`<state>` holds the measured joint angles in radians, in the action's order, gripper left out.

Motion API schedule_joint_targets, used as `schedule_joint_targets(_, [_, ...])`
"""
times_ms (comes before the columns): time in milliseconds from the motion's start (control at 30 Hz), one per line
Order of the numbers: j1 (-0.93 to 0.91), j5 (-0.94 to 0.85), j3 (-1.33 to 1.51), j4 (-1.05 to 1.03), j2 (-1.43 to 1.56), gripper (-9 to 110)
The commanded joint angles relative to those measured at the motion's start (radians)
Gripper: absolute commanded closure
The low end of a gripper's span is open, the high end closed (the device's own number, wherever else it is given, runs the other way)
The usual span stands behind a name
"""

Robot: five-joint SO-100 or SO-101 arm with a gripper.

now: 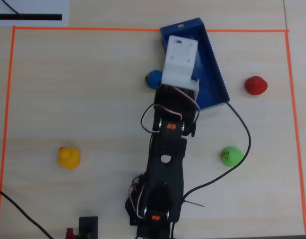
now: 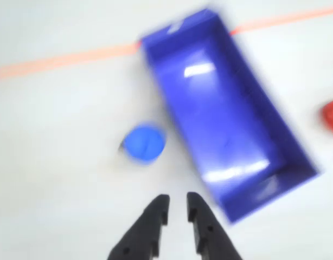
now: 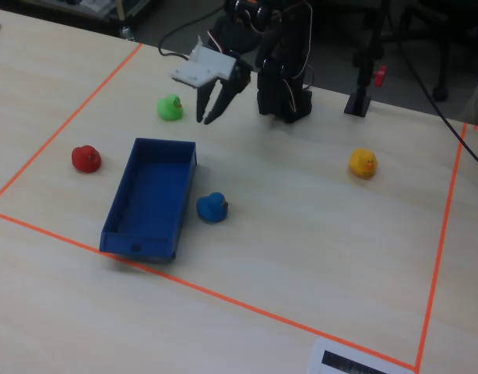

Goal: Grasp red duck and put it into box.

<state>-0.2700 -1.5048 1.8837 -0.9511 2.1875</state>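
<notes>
The gripper (image 3: 210, 117) hangs above the table (image 3: 301, 234) with its two dark fingers close together, a narrow slit between the tips and nothing in it, so it reads as all but closed and empty. In the wrist view the fingertips (image 2: 177, 205) enter from 6 o'clock, with bare tabletop under and around them. The box (image 2: 231, 124) lies at about 1 o'clock from the tips, its near corner just beside them and its long walls running slantwise up the picture; no duck shows inside it. The blue duck (image 2: 144, 143) sits at 11 o'clock, just off the box's long wall with a strip of table between. The red duck (image 2: 332, 115) is cut by the frame edge at 3 o'clock, beyond the box's far wall and well apart from the fingers. In the overhead view the red duck (image 1: 255, 85) stands alone at 3 o'clock from the box (image 1: 215, 74), open table around it, inside the orange tape line (image 1: 292, 99). The green duck (image 1: 231, 156) rests at 5 o'clock near the cable (image 1: 245, 134); the yellow duck (image 1: 69, 157) at 8 o'clock, far off in clear space
</notes>
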Motion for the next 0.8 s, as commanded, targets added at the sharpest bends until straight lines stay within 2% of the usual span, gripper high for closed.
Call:
schedule_joint_targets(0, [-0.123, -0.012, -0.245, 0.017, -0.129, 101])
schedule_joint_targets(400, [-0.419, -0.178, -0.528, -0.058, -0.456, 101])
schedule_joint_targets(633, [-0.523, -0.224, -0.627, -0.038, -0.641, 82])
schedule_joint_targets(767, [-0.561, -0.224, -0.716, -0.003, -0.776, 78])
